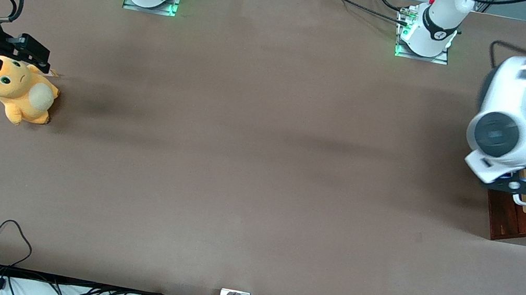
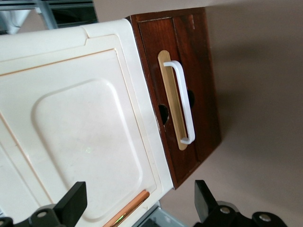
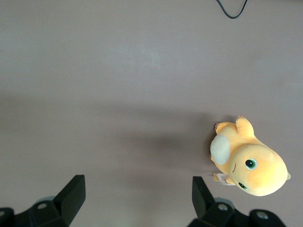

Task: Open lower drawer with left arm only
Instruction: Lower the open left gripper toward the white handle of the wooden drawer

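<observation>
I am hovering my gripper (image 2: 137, 203) wide open above the lower drawer (image 2: 189, 90) — I should be centring on its white handle (image 2: 183, 101) before closing.

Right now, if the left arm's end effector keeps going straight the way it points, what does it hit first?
Probably the lower drawer front near its white handle; the open end effector hangs apart from both, though depth is unclear.

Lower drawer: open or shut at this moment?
Shut: the lower drawer shows no pale interior. The open gripper hovers above, clear of its handle.
</observation>
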Tool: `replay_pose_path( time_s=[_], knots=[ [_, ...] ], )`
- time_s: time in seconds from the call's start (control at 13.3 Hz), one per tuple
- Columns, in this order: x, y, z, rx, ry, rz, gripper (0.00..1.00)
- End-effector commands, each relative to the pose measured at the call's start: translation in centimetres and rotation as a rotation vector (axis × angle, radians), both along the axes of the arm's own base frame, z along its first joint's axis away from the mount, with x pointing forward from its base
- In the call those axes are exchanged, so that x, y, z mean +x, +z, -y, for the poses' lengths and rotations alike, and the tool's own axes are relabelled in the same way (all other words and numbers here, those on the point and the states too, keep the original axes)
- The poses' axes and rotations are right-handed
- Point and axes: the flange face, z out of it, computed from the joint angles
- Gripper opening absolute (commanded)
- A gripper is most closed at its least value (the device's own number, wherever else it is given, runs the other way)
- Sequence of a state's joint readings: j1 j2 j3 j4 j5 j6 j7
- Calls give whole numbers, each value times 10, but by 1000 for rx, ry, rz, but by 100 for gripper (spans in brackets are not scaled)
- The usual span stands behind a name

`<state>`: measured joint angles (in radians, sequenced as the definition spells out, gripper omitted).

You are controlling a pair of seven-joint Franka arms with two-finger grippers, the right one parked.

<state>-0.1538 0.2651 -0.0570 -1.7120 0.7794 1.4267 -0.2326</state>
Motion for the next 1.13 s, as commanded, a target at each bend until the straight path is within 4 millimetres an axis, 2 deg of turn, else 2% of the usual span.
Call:
replay_pose_path(
  time_s=[0.0, 0.3, 0.53, 0.68, 1.05],
  knots=[
    [7, -32, 9, 120, -26, 14, 100],
    [-1, -105, 12, 316, -85, 9, 100],
    [-1, -137, 23, 339, -109, 21, 100],
    [-6, -166, 30, 407, -138, 33, 100],
    [-14, -206, 24, 506, -124, 46, 100]
  ],
)
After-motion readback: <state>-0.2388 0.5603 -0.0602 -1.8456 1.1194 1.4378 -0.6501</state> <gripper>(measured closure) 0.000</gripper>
